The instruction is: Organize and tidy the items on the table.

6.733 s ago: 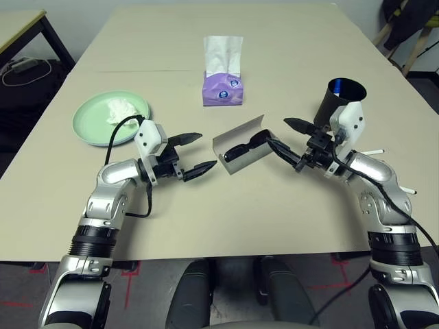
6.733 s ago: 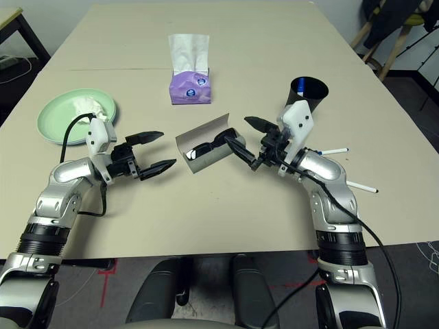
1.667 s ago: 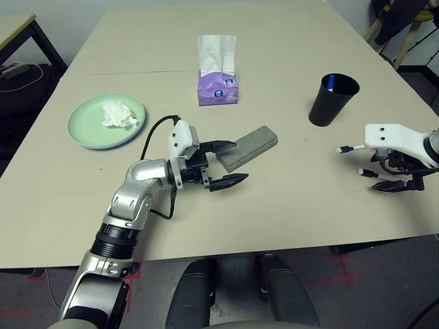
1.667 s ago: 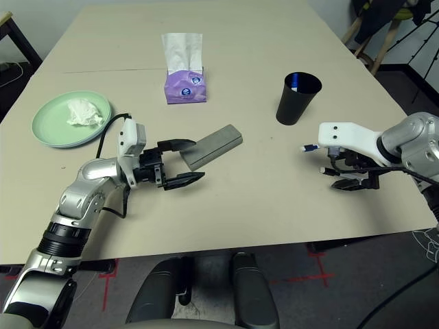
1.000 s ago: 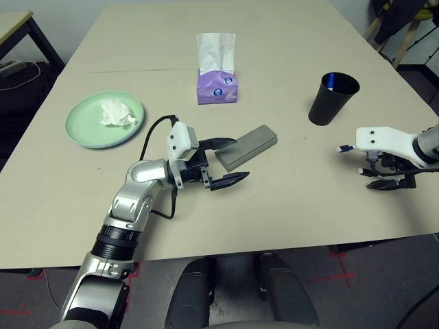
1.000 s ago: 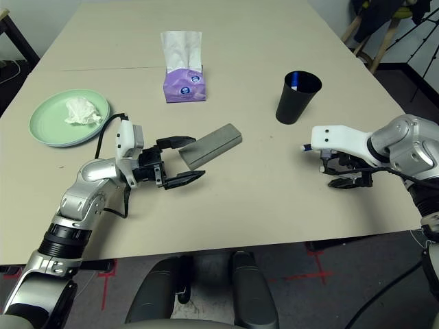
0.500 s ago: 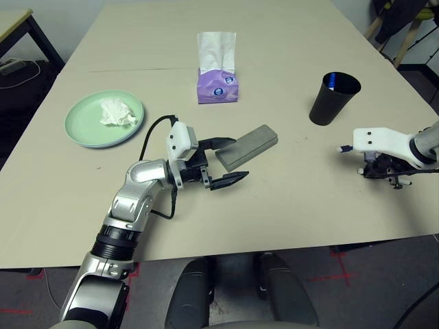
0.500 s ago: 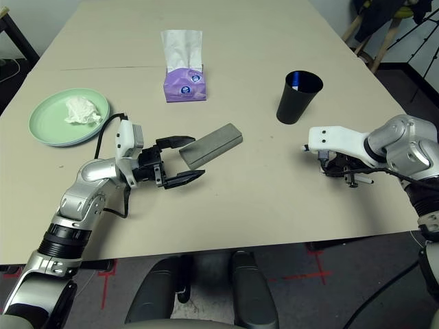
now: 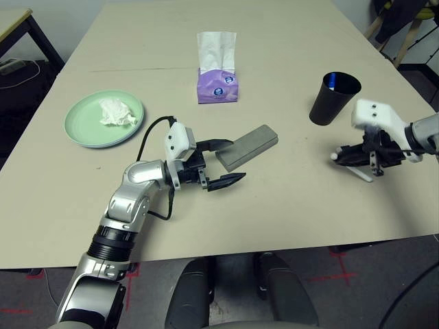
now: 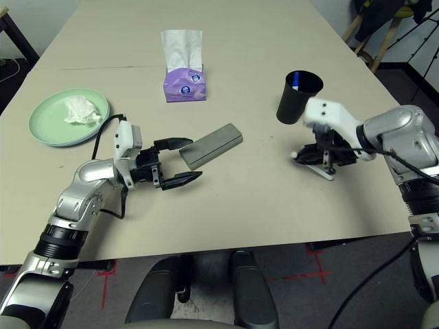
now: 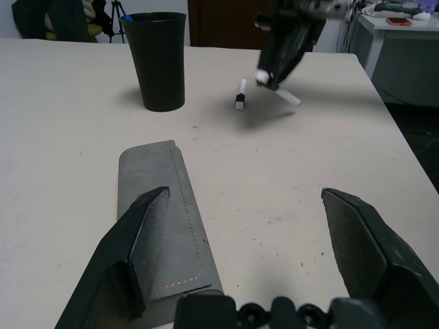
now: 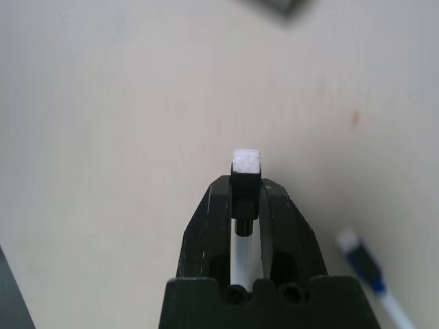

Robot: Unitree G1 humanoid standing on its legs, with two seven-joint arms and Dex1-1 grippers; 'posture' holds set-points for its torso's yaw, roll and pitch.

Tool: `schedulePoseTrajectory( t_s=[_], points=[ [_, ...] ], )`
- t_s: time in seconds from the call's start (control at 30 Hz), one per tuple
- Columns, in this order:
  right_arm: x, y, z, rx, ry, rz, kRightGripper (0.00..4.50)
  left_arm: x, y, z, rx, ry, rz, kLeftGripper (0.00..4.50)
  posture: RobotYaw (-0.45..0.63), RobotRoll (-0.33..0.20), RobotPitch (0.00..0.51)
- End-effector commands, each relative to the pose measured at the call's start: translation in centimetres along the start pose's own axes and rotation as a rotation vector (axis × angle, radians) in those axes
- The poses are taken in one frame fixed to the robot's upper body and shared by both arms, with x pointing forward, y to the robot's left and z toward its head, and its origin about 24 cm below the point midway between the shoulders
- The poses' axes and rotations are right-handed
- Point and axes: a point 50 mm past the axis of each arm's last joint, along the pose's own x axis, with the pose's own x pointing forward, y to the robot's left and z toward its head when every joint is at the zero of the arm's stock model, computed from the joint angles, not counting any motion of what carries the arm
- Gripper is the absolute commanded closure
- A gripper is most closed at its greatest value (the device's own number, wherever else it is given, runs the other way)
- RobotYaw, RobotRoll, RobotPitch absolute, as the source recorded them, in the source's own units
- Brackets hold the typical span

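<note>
The grey glasses case (image 9: 248, 146) lies closed in the middle of the table (image 9: 274, 205). My left gripper (image 9: 223, 162) stands open at its near end, one finger (image 11: 147, 226) beside the case. My right gripper (image 9: 351, 155) is shut on a white pen (image 12: 245, 163) and holds it just above the table, in front of the black cup (image 9: 334, 98). A blue-tipped pen stands in the cup. Another pen (image 11: 240, 94) lies on the table by the right gripper. The pale green plate (image 9: 86, 127) at the left holds the crumpled tissue (image 9: 116, 112). The sunglasses are out of view.
A purple tissue box (image 9: 218, 86) stands at the back centre, behind the case. A thin seam (image 9: 137, 70) crosses the table's far half. Chair legs (image 9: 405, 34) and a dark floor lie beyond the right edge. A side table (image 9: 14, 20) stands at the far left.
My right gripper has shut on the white pen, lifted it off the table and swung left toward the black cup. The left arm has moved a little and the case is now closed.
</note>
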Motion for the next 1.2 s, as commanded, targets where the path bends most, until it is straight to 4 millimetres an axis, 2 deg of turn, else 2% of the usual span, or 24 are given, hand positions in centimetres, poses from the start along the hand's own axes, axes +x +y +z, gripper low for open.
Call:
schedulePoseTrajectory(
  t_s=[0.03,0.17,0.37,0.53,0.7,0.9,1.0,1.2],
  points=[
    [-0.5,0.1,1.2,0.043,-0.198,-0.067,4.09,-0.1,0.4,0.6,0.001,-0.015,0.016,0.00,-0.04,0.000,0.144],
    [-0.2,-0.8,2.9,0.023,-0.459,-0.255,4.09,0.0,0.9,0.6,-0.019,-0.021,0.062,0.00,-0.06,0.000,0.127],
    [1.6,-1.1,3.7,-0.047,-0.685,-0.473,4.09,0.4,1.2,0.7,-0.020,-0.023,0.065,0.00,-0.07,0.000,0.118],
    [2.7,-0.6,4.2,-0.061,-0.811,-0.604,4.09,0.1,1.6,0.8,-0.003,-0.004,0.065,0.00,-0.07,0.000,0.113],
    [3.3,-0.3,4.8,-0.049,-0.840,-0.595,4.09,-0.1,2.0,1.0,0.001,0.012,0.059,0.00,-0.06,0.000,0.108],
    [2.1,-1.1,6.7,-0.054,-0.918,-0.671,4.09,-0.2,2.7,1.5,0.005,0.033,0.094,0.00,-0.06,0.000,0.107],
    [1.0,-2.2,7.7,-0.044,-0.971,-0.791,4.09,-0.2,3.2,1.7,0.011,0.037,0.140,0.00,-0.06,0.000,0.108],
    [0.0,-3.8,7.7,0.039,-0.991,-0.998,4.09,-0.1,3.6,1.6,0.012,0.029,0.214,0.00,-0.06,0.000,0.109]
  ],
)
